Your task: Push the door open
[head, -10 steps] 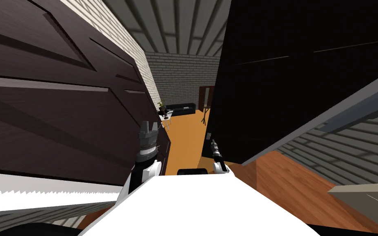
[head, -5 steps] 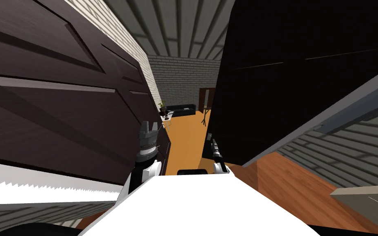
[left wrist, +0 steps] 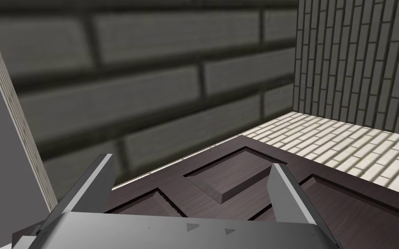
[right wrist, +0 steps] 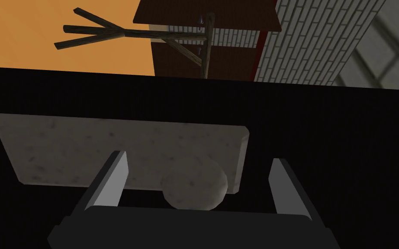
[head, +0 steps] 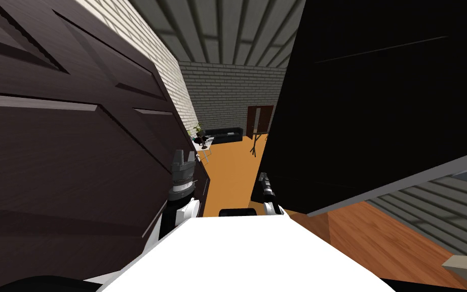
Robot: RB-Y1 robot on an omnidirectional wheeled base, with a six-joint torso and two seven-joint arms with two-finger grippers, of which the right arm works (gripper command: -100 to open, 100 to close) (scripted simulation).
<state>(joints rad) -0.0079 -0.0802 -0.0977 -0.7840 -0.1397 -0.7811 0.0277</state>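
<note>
Dark brown panelled door (head: 75, 152) is seen at L, standing close along a pale brick wall (head: 141, 56). L gripper (head: 184, 155) is held up by the door's near edge, fingers spread apart w/ nothing between them; contact w/ the door can't be told. In L wrist view the door's recessed panels are seen past the fingers, and two small triangle marks are seen on the gripper body.

At R a black door (head: 369, 101) is seen, w/ a speckled grey plate (right wrist: 86, 147) and round knob (right wrist: 194, 183) on it. R gripper (right wrist: 198, 158) is set at the knob, blades parted; the knob lies between them, pressed by neither.

Btwn the 2 doors an orange floor (head: 230, 172) is shown, w/ a dark sofa (head: 223, 135) at the far end, a white table (head: 203, 147) + plant (head: 197, 129) nr it, and a wooden coat stand (right wrist: 151, 36) by a red-brown door (head: 259, 119).
</note>
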